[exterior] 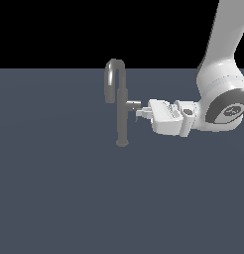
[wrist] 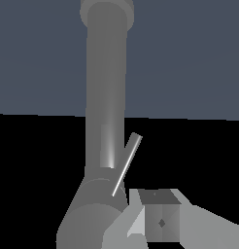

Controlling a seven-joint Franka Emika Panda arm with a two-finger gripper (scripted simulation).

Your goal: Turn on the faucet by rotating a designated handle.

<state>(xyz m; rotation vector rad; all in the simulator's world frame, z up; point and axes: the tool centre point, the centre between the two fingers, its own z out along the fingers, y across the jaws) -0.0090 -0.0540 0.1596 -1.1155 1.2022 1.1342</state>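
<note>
Glossy white rounded arm segs, dark grey oval joint cap w/ faint marking, white blocky end effector (exterior: 140, 113)

Exterior view: the arm (exterior: 228, 30) is cut off by the upper and right edges, so its base is out of frame. The end effector (exterior: 139, 113) meets the handle (exterior: 132, 104) of the faucet (exterior: 122, 106), but the fingertips are too small to tell whether they touch or grip it. Wrist view: the faucet column (wrist: 106, 97) is cropped at the upper edge, the spout out of frame. One finger (wrist: 160, 221) is cropped at the lower edge; the other is not visible.
</note>
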